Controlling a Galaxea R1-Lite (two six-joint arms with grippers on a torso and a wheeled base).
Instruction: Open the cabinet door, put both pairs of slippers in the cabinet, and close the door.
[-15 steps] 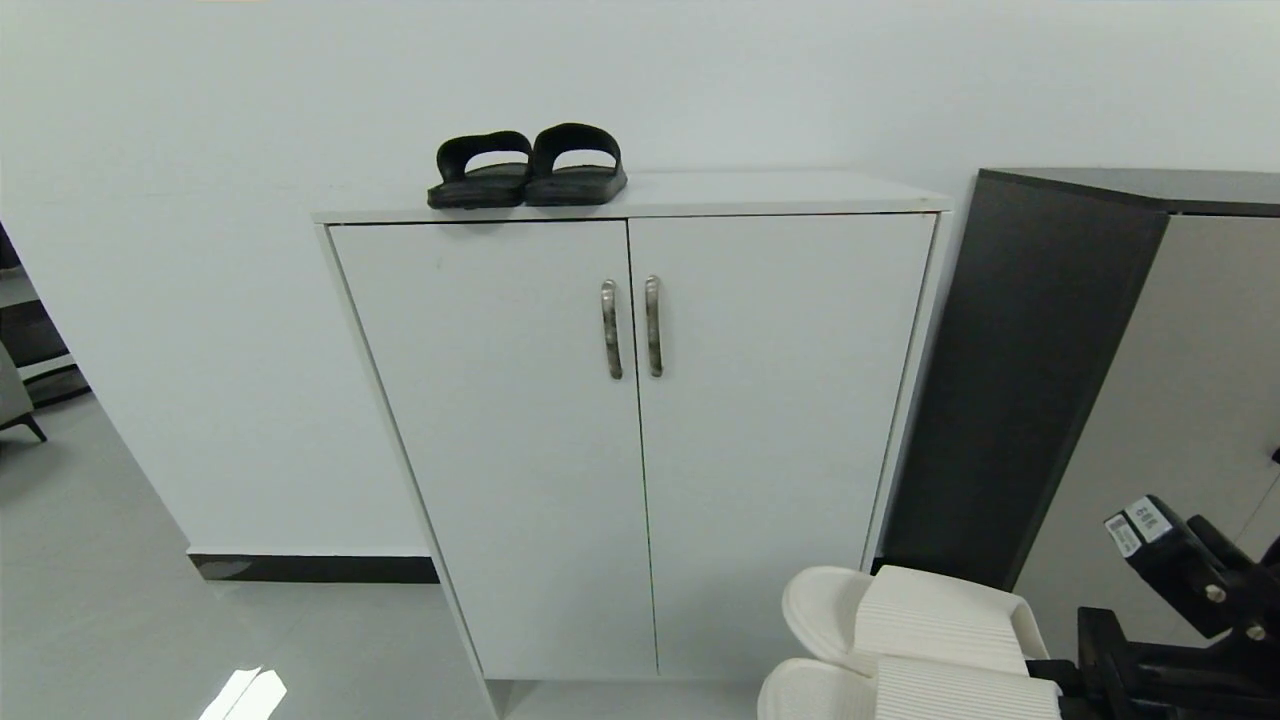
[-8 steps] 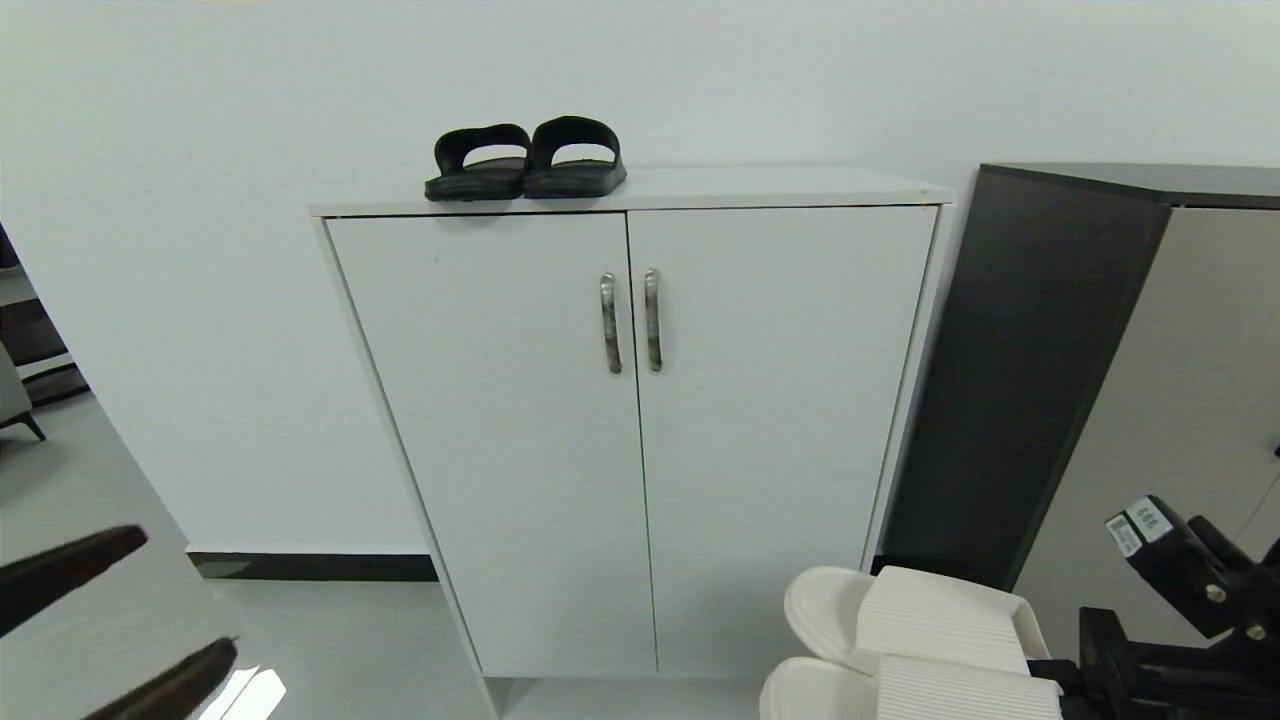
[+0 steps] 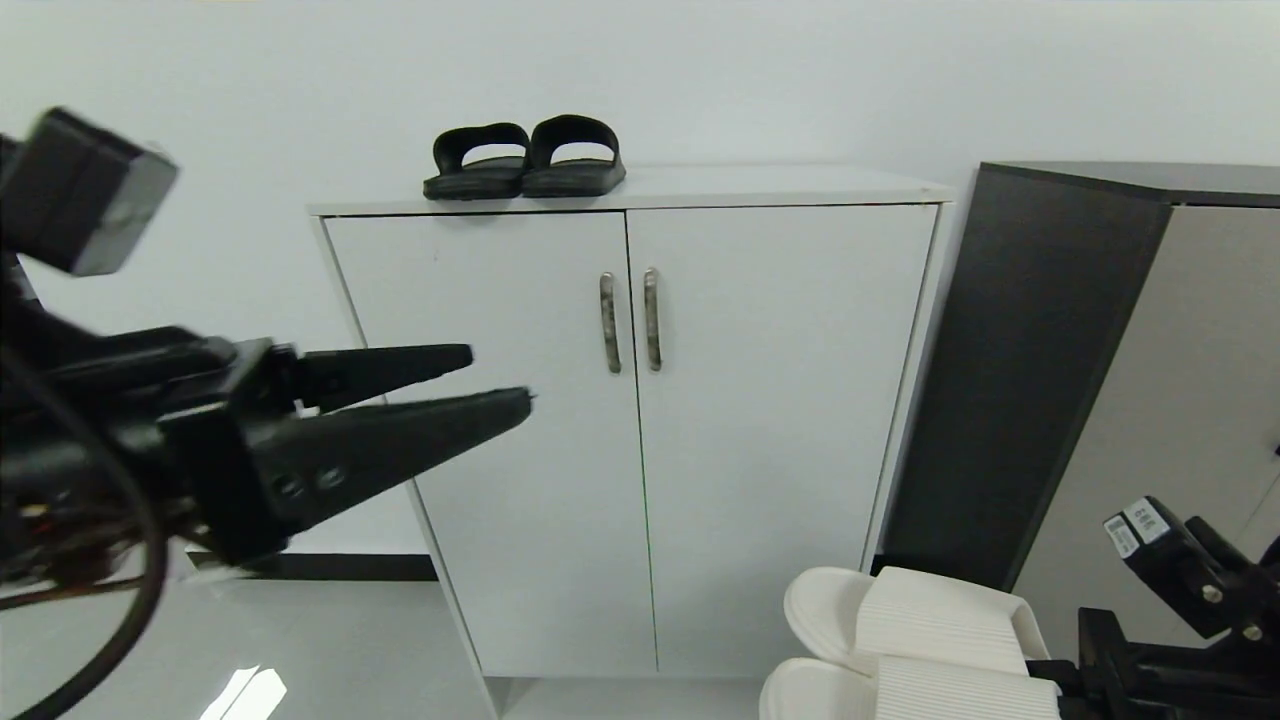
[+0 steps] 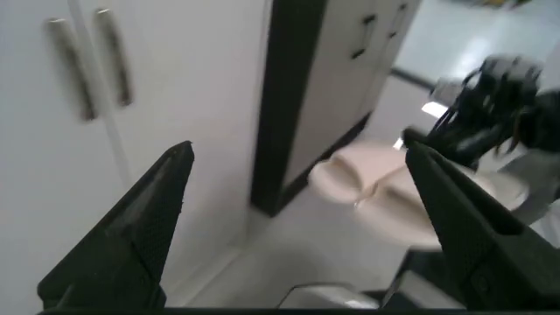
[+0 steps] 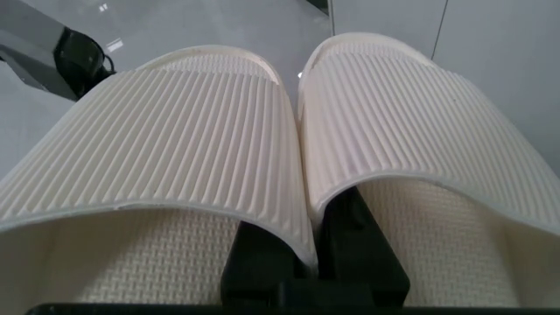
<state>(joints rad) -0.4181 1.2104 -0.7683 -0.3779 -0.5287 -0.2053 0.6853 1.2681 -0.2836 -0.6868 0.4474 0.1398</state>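
Note:
The white cabinet (image 3: 500, 520) has both doors shut, with two metal handles (image 3: 607, 322) side by side at the middle seam. A pair of black slippers (image 3: 525, 160) sits on its top, toward the left. My left gripper (image 3: 500, 377) hangs open in front of the left door, level with the handles and to their left, touching nothing. In the left wrist view the left gripper (image 4: 297, 147) is spread wide, with the handles (image 4: 70, 70) off to one side. My right gripper (image 5: 311, 249) is shut on the pair of white slippers (image 5: 219, 131), held low at the cabinet's right foot (image 3: 910, 640).
A dark-sided cabinet (image 3: 1020, 370) stands close against the white cabinet's right side. Grey floor (image 3: 330, 650) lies open to the left of the cabinet, with a white wall behind.
My left arm has come up from the lower left into the space before the left door, fingers open. The right arm and the white slippers have stayed put.

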